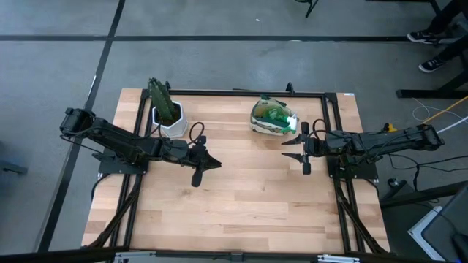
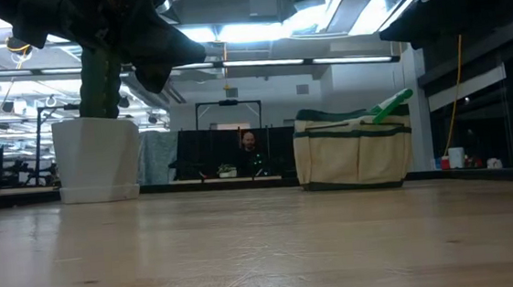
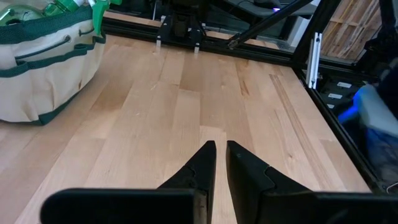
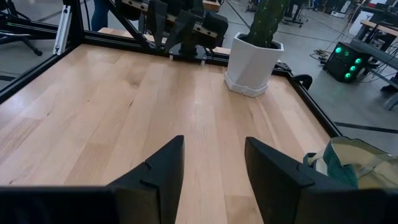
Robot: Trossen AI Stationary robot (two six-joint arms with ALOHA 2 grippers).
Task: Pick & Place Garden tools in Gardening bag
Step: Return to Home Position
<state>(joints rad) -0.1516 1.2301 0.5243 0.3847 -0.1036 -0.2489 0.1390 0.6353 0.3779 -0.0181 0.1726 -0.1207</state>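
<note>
Wood tabletop [image 1: 241, 204] between left hand [image 3: 221, 148], fingers [image 3: 200, 169] together, and right hand [image 4: 214, 146], fingers [image 4: 163, 167] spread; gardening bag [image 1: 265, 126] near edge.

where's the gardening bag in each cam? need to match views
High view: gardening bag at the table's top edge, right of centre.
Low view: bag right of centre, upright.
Left wrist view: bag cut off at a frame corner.
Right wrist view: bag a sliver at a frame corner.
Shared landmark: white cactus pot, in high, low, right wrist views.

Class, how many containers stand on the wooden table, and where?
2. The white hexagonal cactus pot stands by the left gripper; the beige canvas bag with green trim by the right gripper. None looks hidden.
</note>
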